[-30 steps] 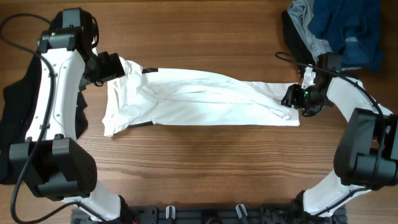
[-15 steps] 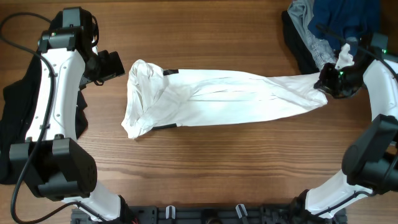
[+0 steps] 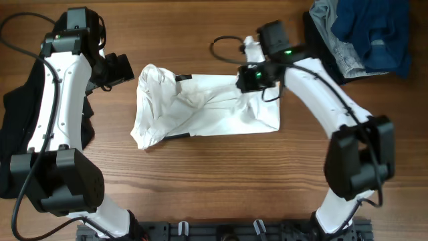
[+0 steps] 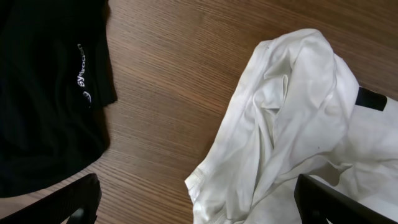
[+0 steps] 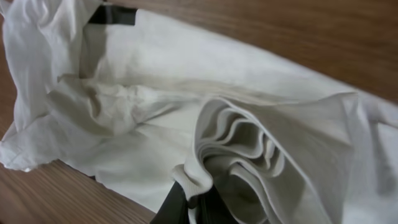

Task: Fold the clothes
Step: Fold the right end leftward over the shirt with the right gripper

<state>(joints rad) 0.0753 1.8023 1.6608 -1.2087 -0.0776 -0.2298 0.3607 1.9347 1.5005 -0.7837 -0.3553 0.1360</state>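
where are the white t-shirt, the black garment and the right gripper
white T-shirt [image 3: 207, 110], overhead, middle of its folded body
black garment [image 4: 43, 93], left wrist, flat cloth beside its white logo
right gripper [image 3: 247, 80], overhead, fingertips where they pinch the cloth

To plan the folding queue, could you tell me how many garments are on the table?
4 at least: white T-shirt mid-table; black garment at left edge; blue garment and grey garment heaped top right, where more may hide.
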